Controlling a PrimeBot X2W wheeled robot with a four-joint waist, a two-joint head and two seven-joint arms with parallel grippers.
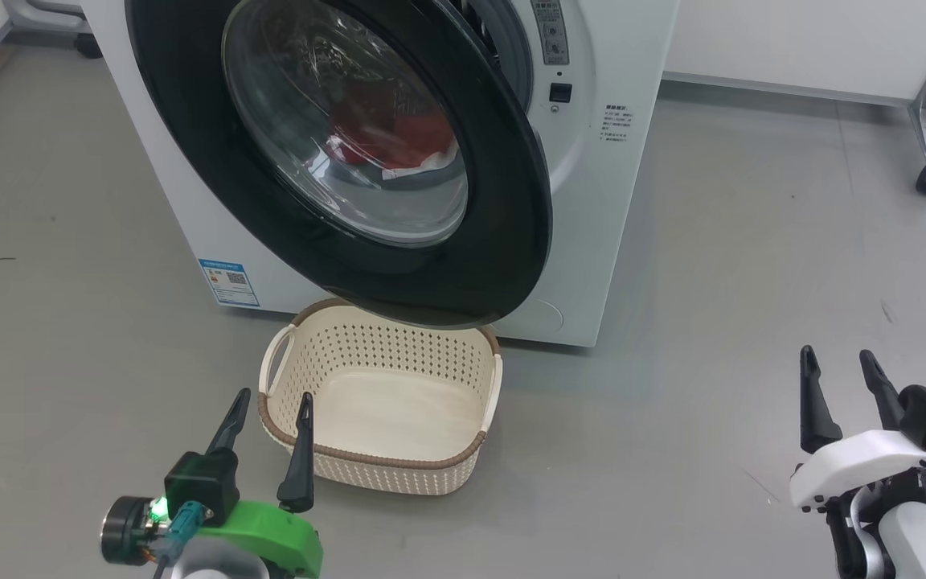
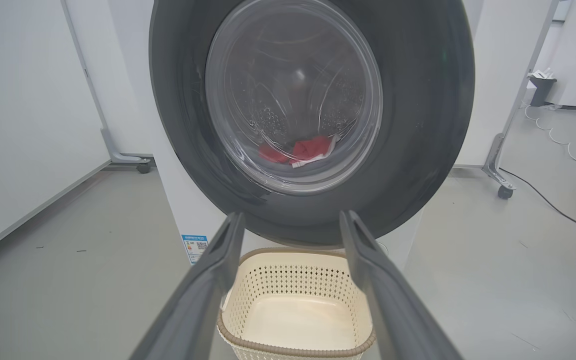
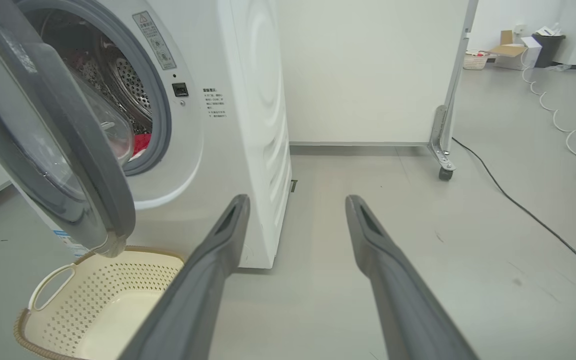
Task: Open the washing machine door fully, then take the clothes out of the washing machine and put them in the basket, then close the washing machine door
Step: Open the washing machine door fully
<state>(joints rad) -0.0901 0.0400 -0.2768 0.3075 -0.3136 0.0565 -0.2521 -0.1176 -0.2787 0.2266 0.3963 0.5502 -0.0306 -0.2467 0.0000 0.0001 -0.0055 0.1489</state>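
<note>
A white front-loading washing machine stands on a grey floor, its glossy black-rimmed door swung partly open over a cream perforated basket that sits on the floor just in front of it. Red clothes lie in the steel drum, seen through the door's glass. The left gripper hovers at the basket's near rim and the right gripper well off to the side, each with its fingers spread apart.

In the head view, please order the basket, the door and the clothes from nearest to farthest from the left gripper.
1. Basket, just right of the left gripper.
2. Door, hanging over the basket's far rim.
3. Clothes, behind the door glass, inside the washer.
</note>
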